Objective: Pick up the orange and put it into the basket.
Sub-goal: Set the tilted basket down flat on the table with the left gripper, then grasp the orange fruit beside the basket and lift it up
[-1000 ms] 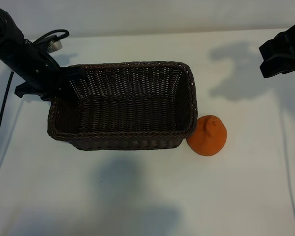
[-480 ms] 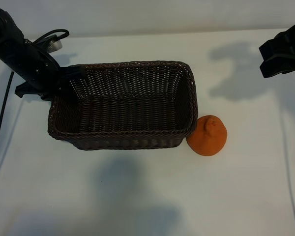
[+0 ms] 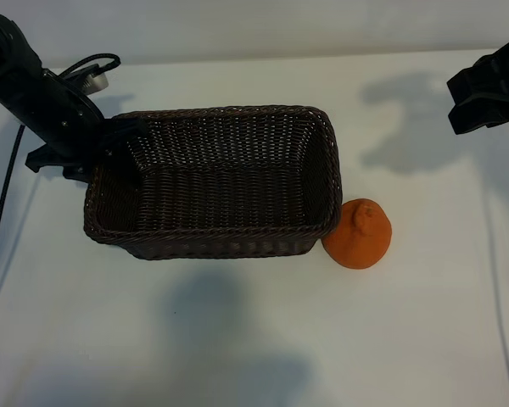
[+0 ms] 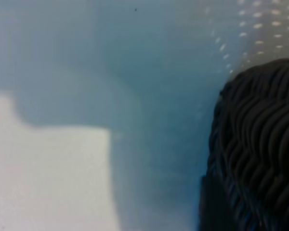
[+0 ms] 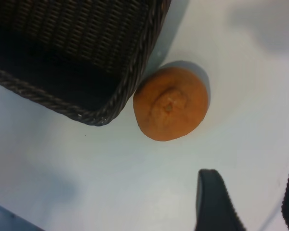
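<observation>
Exterior view: orange (image 3: 358, 234) touches basket (image 3: 212, 241); right gripper (image 5: 245, 204) apart; left gripper (image 3: 110, 140) unclear.

The rectangular dark brown woven wicker basket (image 3: 210, 182) shows a tight ribbed weave under a braided rim. The matte, bright orange round fruit (image 3: 358, 235) is evenly coloured. The plain tabletop (image 3: 254, 339) is white.

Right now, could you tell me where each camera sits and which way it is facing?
Exterior: looks steeply down on the table, basket and orange; left gripper at the basket's end, right gripper raised at the far right.
Left wrist: pressed close to the basket's weave; a dark fingertip shows at the bottom edge.
Right wrist: looks down on orange and basket corner; its open fingertips show.
Shared: all see the basket.
</observation>
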Action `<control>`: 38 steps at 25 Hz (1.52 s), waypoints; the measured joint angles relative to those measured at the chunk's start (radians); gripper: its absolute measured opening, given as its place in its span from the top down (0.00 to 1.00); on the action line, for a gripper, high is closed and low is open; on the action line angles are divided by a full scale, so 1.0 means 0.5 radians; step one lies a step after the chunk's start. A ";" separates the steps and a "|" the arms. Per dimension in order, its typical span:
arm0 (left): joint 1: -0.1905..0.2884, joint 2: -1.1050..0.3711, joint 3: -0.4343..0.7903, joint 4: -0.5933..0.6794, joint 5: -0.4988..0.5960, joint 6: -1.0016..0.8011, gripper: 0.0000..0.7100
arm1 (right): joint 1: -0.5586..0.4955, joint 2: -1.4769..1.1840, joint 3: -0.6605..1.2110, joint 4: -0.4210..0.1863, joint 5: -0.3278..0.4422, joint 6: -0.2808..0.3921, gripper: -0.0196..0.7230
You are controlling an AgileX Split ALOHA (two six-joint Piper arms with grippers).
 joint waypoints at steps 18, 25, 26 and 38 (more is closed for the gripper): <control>0.000 -0.135 -0.001 0.009 0.292 -0.004 0.19 | 0.000 0.000 0.000 0.000 0.000 0.000 0.48; 0.000 -0.305 -0.001 0.237 0.439 -0.104 0.18 | 0.000 0.000 0.000 0.000 0.000 0.000 0.48; 0.000 -0.329 -0.001 0.252 0.439 -0.106 0.18 | 0.000 0.000 0.000 0.000 0.000 0.000 0.48; 0.000 -0.714 -0.001 0.259 0.464 -0.076 0.18 | 0.000 0.000 0.000 0.000 0.000 0.000 0.48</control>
